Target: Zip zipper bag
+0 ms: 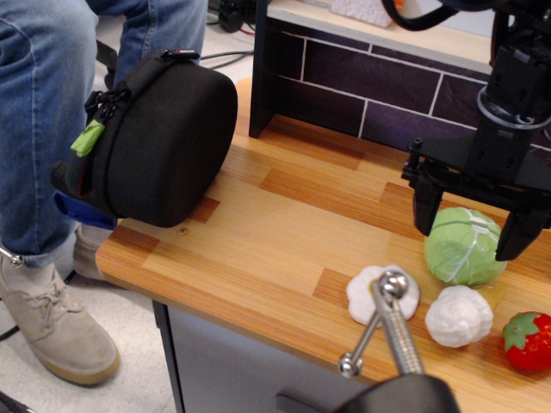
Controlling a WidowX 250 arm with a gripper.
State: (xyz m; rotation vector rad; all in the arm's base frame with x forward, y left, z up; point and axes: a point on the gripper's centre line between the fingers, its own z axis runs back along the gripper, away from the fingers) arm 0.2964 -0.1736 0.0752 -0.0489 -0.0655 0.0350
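My hand (476, 225) hung spread above cabbage (464, 246), pinching nothing. Black bag (164, 142) lay on its side at worktop (284, 224) corner, green tab (87, 138) outward.

Wood-plank table (284, 224) over a grey cabinet front (232, 361), dark purple tiled wall (362, 82) behind under a pale shelf (387, 34), light grey floor (129, 387), cables (225, 58) at rear.
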